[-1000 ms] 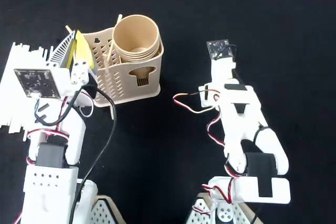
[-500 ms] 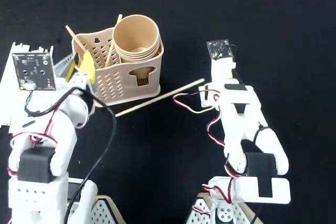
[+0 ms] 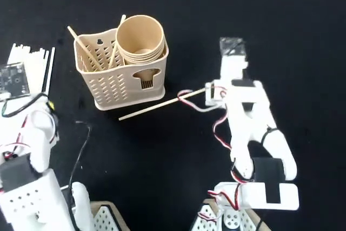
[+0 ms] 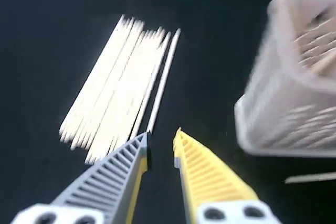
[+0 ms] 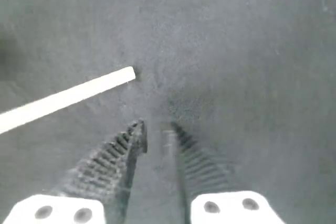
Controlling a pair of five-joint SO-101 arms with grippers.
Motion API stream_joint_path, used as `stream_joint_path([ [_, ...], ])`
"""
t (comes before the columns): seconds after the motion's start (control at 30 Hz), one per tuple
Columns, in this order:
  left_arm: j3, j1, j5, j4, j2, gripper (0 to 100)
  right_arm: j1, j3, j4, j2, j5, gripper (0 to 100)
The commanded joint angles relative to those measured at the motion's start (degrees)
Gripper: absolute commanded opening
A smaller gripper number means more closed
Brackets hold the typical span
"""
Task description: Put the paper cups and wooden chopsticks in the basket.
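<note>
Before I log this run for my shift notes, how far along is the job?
Done: cups stacked in the basket, a few chopsticks standing beside them. In hand: nothing; left tool and right tool are empty. Left: one stick on the table by the basket, plus the pile.

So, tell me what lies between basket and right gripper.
One loose wooden chopstick, slanting from the basket toward the right gripper; the high view shows it.

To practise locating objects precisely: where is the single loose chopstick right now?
In the high view the loose chopstick lies flat on the table, slanting from in front of the basket to just ahead of the right gripper.
</note>
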Motion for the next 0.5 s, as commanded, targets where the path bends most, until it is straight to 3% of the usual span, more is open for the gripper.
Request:
stream_joint_path([
  [0.0,10.42,-2.86,-1.76,-3.25,-0.26,10,-4.75,-13.32,11.25,2.33,-9.49,17.1],
  [0.23,22.9,-3.12,-1.85,-8.62,-0.26,9,-7.47,-38.11,26.29,20.88,-26.02,12.4],
  [0.47,32.04,-6.11,-1.93,-14.33,-0.26,9,-7.65,-60.09,38.95,39.16,-30.07,12.4],
])
